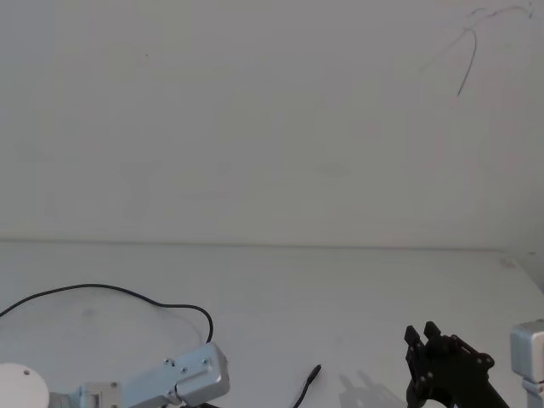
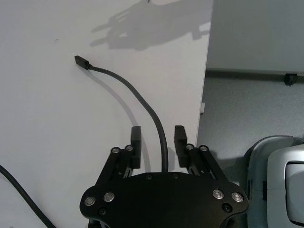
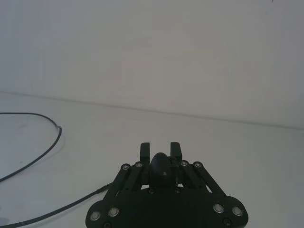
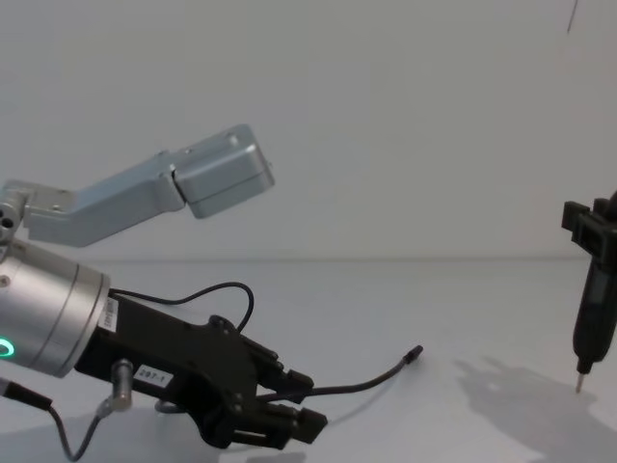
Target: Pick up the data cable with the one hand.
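Your left gripper [image 2: 157, 129] lies low, fingers [image 2: 136, 142] spread and empty, the data cable [image 2: 163, 147] threading between them so one squeeze takes it; right gripper [image 3: 161, 147], well apart, clamps a pen-like tool [image 4: 590, 309].

1. Plain white desk [image 1: 340, 289], matt top; its far edge runs straight across the head view.
2. Thin black data cable [image 1: 110, 287] lies on the left part: it arcs in from the left edge and bends down near mid-desk.
3. The cable's plug [image 1: 316, 371] sits near the front, right of the arc; contact with the top cannot be told.
4. Grey shadows [image 1: 365, 393] fall just right of the plug.
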